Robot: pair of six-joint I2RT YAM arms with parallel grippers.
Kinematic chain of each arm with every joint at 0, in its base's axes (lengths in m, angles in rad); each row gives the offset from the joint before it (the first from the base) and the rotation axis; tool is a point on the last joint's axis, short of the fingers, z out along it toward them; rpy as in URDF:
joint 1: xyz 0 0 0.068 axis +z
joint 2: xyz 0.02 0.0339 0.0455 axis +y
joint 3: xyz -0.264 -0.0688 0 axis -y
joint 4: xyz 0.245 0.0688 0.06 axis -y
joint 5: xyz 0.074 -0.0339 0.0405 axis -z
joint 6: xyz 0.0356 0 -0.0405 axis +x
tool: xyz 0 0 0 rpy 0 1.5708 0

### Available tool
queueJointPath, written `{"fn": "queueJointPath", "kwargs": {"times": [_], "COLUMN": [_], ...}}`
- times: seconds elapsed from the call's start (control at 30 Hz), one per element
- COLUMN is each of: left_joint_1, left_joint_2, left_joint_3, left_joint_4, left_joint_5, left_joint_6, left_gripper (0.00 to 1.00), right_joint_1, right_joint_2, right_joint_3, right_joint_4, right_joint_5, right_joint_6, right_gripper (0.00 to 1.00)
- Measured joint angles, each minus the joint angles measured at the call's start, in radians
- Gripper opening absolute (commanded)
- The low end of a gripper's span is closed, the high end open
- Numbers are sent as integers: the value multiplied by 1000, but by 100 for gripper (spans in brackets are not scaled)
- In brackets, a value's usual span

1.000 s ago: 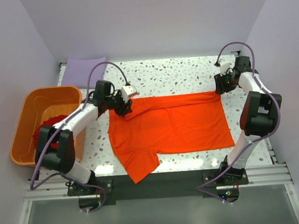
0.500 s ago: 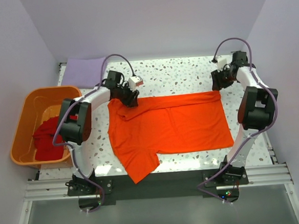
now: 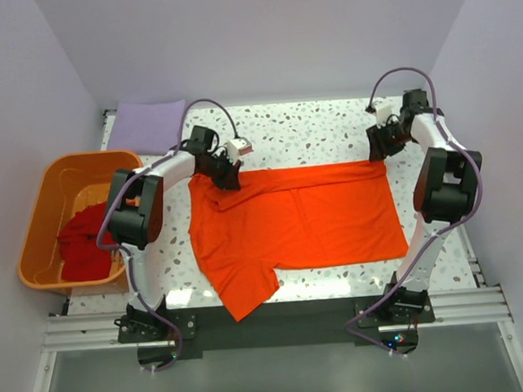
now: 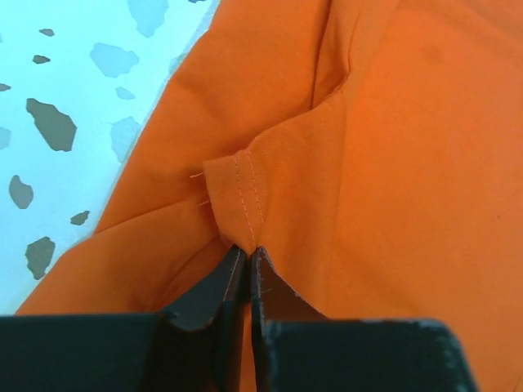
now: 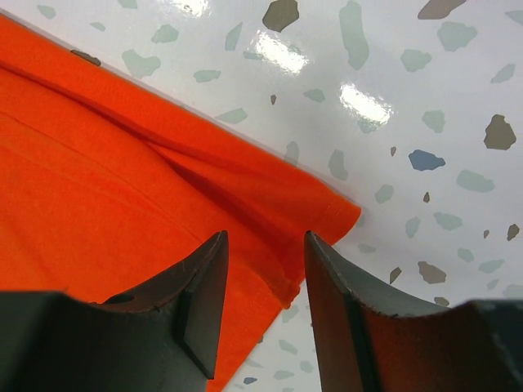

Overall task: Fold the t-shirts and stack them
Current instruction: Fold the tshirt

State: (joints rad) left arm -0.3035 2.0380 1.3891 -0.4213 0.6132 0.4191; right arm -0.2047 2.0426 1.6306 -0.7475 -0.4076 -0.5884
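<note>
Ideally, released right hand (image 5: pixel 263 241) clenches deep on shirt (image 3: pixel 308 220) corner, then lifts level with left hand (image 4: pixel 248 255), which grasps the hem.

A white table (image 3: pixel 328 124), flecked with grey and dark chips, is seen under bright light. An orange tub (image 3: pixel 42 202) is placed at its left side, near the left wall. The space is enclosed by 3 plain pale walls (image 3: pixel 269 43). Along the near edge, a metal rail (image 3: pixel 82 332) and a black strip (image 3: pixel 279 316) are fitted.
</note>
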Motion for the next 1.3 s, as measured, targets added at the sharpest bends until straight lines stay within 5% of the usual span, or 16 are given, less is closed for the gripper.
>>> {"fn": "queueJointPath", "kwargs": {"times": [0.1,0.47,0.67,0.9,1.3], "left_joint_1": [-2,-100,-230,-242,-51], "left_joint_2": [-4,-180,-270,-339,-245], "left_joint_3": [0,-100,-215,-252,-85], "left_joint_4": [-15,-63,-85,-143,-172], "left_joint_5": [24,100,63,-5,66], "left_joint_6": [16,78,129,202,163], "left_gripper": [0,0,34,41,59], "right_joint_1": [0,0,0,2,65], "right_joint_2": [0,0,0,0,19], "right_joint_3": [8,9,9,9,5], "right_joint_4": [-5,-37,-61,-81,-110], "right_joint_5": [-3,-3,-3,-3,31], "right_joint_6": [-7,-35,-61,-84,-154], "right_gripper": [45,43,41,40,52]}}
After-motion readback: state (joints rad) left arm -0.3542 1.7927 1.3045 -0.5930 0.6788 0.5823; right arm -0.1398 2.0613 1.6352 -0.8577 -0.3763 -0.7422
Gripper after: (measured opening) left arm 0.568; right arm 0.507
